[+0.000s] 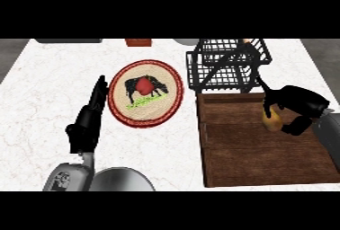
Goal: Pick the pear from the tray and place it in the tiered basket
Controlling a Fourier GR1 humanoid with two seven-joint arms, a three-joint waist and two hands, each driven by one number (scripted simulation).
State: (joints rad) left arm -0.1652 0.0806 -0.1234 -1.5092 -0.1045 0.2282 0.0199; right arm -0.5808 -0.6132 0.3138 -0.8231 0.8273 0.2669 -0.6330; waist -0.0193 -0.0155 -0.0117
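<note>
So the right hand (302,103) is over at the right side of the frame, above the upper right part of the wooden tray (252,155). Its fingers (293,128) are curled round the pear (271,122), and most of the yellowish pear shows below and left of the hand. Honestly can't tell if the pear is touching the tray or already off it.

The black wire basket (225,63) sits just past the tray's far edge, in the upper right, near the hand but not touching it.

The left hand (88,119) is on the left side, fingers straight and pressed together, pointing toward the top of the frame, holding nothing. Just beside it, around the middle, is a round plate (147,117) with a red rim and a cow picture, lying on the white marble table (40,90).
</note>
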